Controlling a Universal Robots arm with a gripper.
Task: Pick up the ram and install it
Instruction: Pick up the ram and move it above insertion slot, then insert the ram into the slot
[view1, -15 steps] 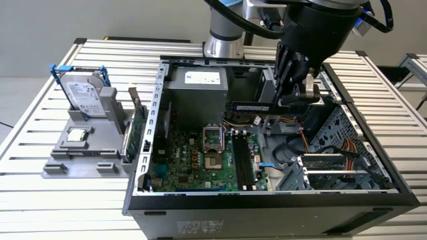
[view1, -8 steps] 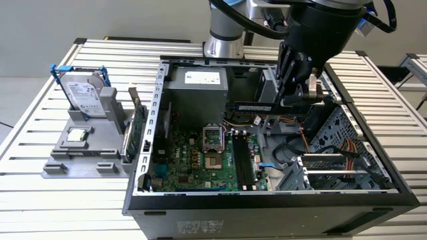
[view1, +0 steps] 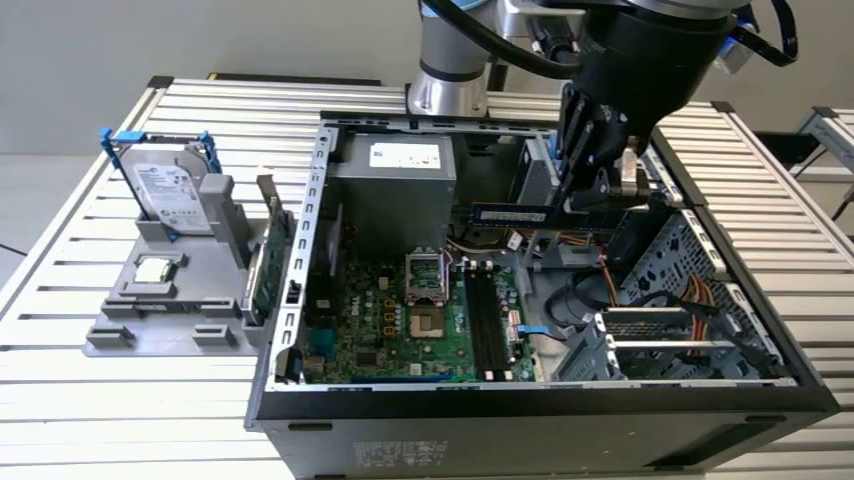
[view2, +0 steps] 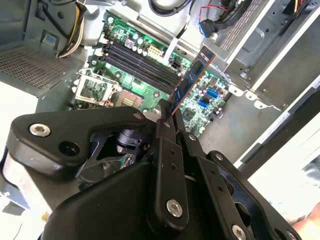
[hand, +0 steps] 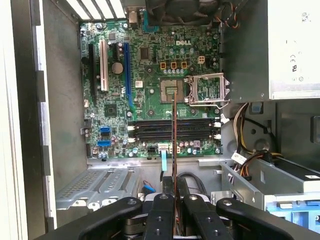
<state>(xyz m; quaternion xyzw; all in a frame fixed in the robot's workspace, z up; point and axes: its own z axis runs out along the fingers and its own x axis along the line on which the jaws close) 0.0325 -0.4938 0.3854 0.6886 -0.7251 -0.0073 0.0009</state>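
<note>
Jutting horizontally from gripper (view1: 582, 206): ram (view1: 507, 213)

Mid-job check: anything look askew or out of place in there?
Yes: the ram, clamped in the gripper above the motherboard, lies crosswise to the memory slots rather than along them. Nothing looks spilled or damaged.

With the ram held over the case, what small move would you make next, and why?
Probably turn the wrist to line the ram up with the slots: the gripper holds it above the motherboard, lying crosswise to them in the exterior and first wrist views.
</note>
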